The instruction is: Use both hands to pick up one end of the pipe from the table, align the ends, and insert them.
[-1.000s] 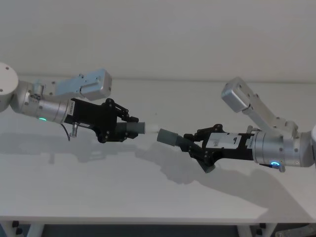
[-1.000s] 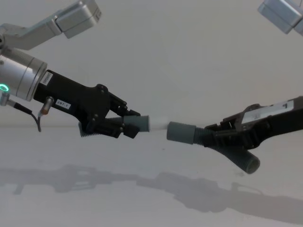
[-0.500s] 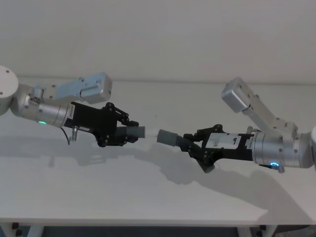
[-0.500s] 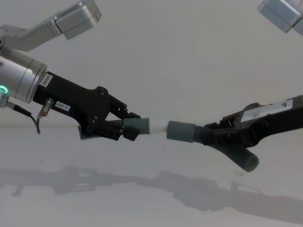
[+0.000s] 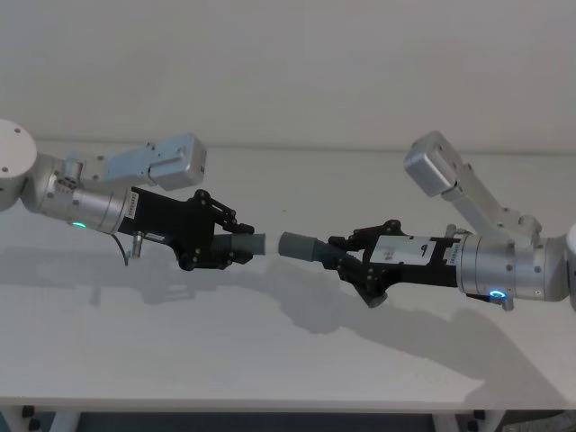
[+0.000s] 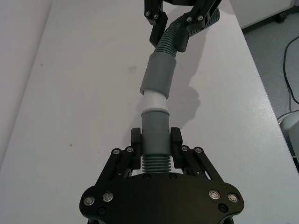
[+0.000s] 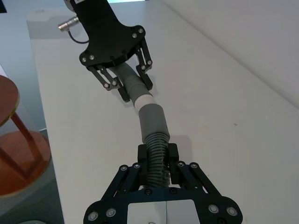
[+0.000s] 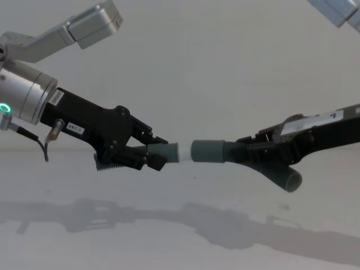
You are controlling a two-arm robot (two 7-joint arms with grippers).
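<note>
Above the bench (image 5: 270, 342), the left gripper (image 5: 236, 245) is clenched on the curved pipe piece (image 5: 250, 244), held in the air with its white tip (image 6: 153, 100) pointing right. That tip sits partly inside the collared mouth (image 5: 297, 245) of the elbow piece (image 8: 270, 169). The right gripper (image 5: 346, 261) grasps the elbow piece by its ribbed neck, also clear of the bench.

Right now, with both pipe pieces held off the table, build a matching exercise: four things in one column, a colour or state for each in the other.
Things
1. left gripper
2. right gripper
3. white tip
4. table

States
A. partly inside the collared mouth
B. shut on the elbow piece
C. bears only shadows
D. shut on the curved piece

Pairs: 1-D, 2-B, 3-A, 4-C
</note>
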